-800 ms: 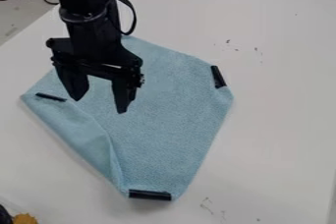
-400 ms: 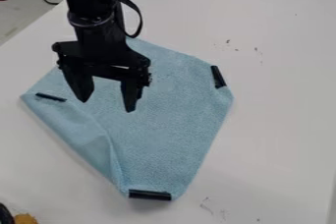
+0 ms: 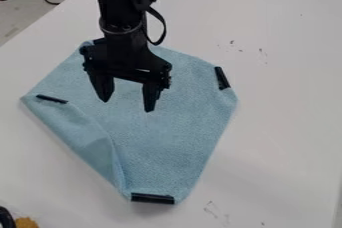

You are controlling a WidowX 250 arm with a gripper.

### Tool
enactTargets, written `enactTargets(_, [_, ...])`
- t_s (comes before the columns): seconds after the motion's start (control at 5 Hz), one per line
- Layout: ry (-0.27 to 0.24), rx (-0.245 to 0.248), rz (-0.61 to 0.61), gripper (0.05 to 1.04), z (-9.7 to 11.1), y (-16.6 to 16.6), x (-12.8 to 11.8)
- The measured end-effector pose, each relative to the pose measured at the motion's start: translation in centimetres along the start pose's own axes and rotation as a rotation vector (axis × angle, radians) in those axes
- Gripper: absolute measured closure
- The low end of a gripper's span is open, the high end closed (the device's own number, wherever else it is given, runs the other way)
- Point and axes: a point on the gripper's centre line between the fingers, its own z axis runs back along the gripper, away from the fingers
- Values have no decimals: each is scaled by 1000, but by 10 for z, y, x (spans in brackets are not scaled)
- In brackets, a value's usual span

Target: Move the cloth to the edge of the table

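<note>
The pale blue cloth (image 3: 170, 144) lies spread on the white bench (image 3: 284, 117), across the middle of the view and reaching out toward nine o'clock, its rim at eight o'clock folded inward in a long flap. Three short black strips sit at its corners: one at two o'clock (image 3: 222, 78), one at six (image 3: 152, 198) and one near ten (image 3: 51, 99). The black arm (image 3: 127, 9) enters from eleven o'clock, and its pincer (image 3: 127, 106) hangs over the cloth's upper part, released, its two fingers pointing down and well parted with nothing between them; whether their tips touch the fabric I cannot tell. A yellow-brown thing (image 3: 25, 222) shows at the view's seven o'clock corner.
</note>
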Motion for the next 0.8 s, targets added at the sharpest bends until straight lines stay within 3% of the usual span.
enactTargets(0.2, [-59, 27, -31, 82, -4, -10, 9])
enactTargets(0.4, [-75, 54, -78, 82, -20, -13, 26])
enactTargets(0.8, [-72, 18, -156, 82, -60, -17, 65])
